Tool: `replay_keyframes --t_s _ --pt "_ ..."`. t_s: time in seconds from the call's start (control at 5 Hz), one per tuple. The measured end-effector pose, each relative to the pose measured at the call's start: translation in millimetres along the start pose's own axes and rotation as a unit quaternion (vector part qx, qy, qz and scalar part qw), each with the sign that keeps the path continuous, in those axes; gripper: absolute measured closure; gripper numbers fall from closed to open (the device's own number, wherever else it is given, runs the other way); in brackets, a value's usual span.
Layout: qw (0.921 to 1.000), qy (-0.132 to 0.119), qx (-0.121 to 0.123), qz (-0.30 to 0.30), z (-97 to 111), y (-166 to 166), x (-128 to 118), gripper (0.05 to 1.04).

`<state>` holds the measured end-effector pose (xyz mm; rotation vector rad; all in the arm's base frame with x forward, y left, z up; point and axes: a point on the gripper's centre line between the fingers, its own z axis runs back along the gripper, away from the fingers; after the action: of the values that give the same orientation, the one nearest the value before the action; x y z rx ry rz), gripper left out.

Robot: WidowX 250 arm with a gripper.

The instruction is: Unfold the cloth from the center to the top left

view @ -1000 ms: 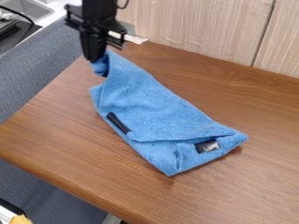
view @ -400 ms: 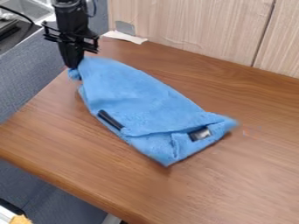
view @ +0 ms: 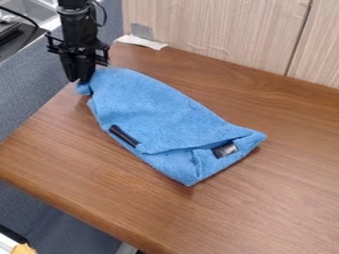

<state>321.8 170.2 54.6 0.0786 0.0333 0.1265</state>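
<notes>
The gripper (view: 81,81) hangs at the upper left over the table's far left corner, shut on the top-left end of the blue cloth (view: 155,116). From there the cloth stretches diagonally down to the right across the table, its far end lying near the middle right. Its lower right part is folded over, with a dark and silvery tag (view: 225,150) showing at the fold. A black strip (view: 124,135) lies along its lower left edge.
The wooden table (view: 265,208) meets a light wood panel (view: 218,34) at the back. White paper (view: 141,42) lies by the panel's left end. Beyond the table's left edge are a grey-blue surface (view: 33,84) and a sink (view: 29,9).
The gripper has moved left and slightly down, holding the cloth's end. The whole cloth has shifted left and a little up with it, and its upper part is spread wider.
</notes>
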Motion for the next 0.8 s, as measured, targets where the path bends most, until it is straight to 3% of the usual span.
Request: replay_keyframes --t_s 0.2,0.4,0.8 --pt "1.0000 0.010 0.000 0.001 -2.0 -0.5 -3.9 0.323" --pt "0.9999 0.009 0.012 0.008 7.6 2.3 -9.0 0.090" --pt "0.9982 -0.023 0.045 0.032 57.6 15.7 -24.3 0.083"
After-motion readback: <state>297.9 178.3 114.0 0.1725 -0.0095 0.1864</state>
